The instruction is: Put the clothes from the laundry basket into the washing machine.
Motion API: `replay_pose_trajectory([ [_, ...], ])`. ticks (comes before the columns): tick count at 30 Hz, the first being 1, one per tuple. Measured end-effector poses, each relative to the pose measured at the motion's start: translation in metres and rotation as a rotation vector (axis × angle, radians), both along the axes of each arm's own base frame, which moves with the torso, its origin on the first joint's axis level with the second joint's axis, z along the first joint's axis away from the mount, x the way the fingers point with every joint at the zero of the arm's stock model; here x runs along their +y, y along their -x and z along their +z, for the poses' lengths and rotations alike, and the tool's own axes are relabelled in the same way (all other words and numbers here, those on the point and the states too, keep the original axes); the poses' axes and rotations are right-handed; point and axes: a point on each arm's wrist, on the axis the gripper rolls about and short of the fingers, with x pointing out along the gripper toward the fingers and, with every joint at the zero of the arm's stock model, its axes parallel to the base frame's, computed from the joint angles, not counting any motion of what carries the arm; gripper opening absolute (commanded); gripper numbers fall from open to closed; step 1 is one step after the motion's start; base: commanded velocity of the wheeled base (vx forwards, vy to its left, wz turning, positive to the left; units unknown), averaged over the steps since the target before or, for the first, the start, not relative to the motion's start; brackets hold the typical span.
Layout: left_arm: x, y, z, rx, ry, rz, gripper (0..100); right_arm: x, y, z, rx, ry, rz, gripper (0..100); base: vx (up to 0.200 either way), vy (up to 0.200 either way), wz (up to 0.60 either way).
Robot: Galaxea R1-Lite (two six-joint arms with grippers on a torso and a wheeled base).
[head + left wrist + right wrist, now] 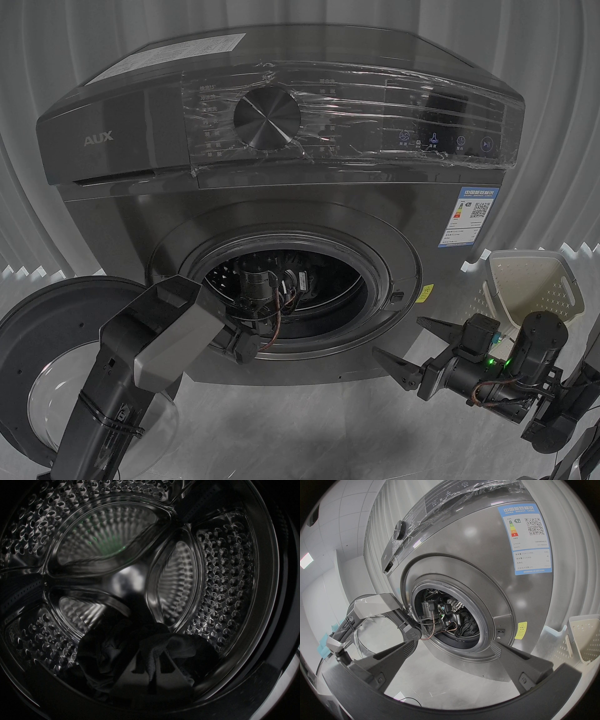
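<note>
Right gripper (406,342) hangs nearest me, jaws spread wide, in front of the washing machine (112,225), with the laundry basket (531,284) just beside it. My left gripper (152,675) sits inside the drum (225,573); its jaws are shut. Dark clothes (103,655) lie on the drum floor.

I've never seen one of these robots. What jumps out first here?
A big grey washing machine stands in the middle, its round door swung open to the left. The left arm extends into the drum, where dark clothes lie at the bottom. The right gripper hangs open low before the machine, beside a pale laundry basket.
</note>
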Motion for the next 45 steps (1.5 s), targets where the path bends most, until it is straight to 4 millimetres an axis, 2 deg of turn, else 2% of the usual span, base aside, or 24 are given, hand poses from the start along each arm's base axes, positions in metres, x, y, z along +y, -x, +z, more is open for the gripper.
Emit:
replay_pose_trajectory([
  [4, 0.001, -0.002, -0.005, 0.005, -0.003, 0.003, 0, 0.000, 0.000, 0.000, 0.000, 0.000, 0.000, 100, 0.000, 0.000, 0.00],
  [5, 0.001, -0.002, -0.006, 0.006, -0.005, 0.003, 100, 0.000, 0.000, 0.000, 0.000, 0.000, 0.000, 100, 0.000, 0.000, 0.00],
  [13, 0.000, 0.002, -0.014, 0.035, -0.013, -0.002, 100, 0.000, 0.000, -0.001, 0.003, 0.002, 0.000, 100, 0.000, 0.000, 0.00],
  [25, 0.005, 0.035, -0.031, 0.206, -0.109, -0.088, 100, -0.001, 0.001, -0.001, 0.008, 0.005, 0.001, 100, 0.000, 0.000, 0.00],
  [31, 0.005, 0.034, -0.034, 0.208, -0.118, -0.093, 100, -0.001, 0.002, -0.002, 0.008, 0.006, 0.002, 100, 0.000, 0.000, 0.00],
  [32, 0.005, 0.033, -0.035, 0.207, -0.119, -0.091, 0, -0.001, 0.002, -0.002, 0.008, 0.006, 0.002, 100, 0.000, 0.000, 0.00],
  [41, 0.001, 0.021, -0.037, 0.178, -0.105, -0.076, 0, -0.001, 0.001, -0.001, 0.008, 0.006, 0.002, 100, 0.000, 0.000, 0.00],
  [45, -0.001, 0.009, -0.028, 0.119, -0.072, -0.041, 0, -0.001, 0.001, -0.001, 0.007, 0.005, 0.002, 100, 0.000, 0.000, 0.00],
])
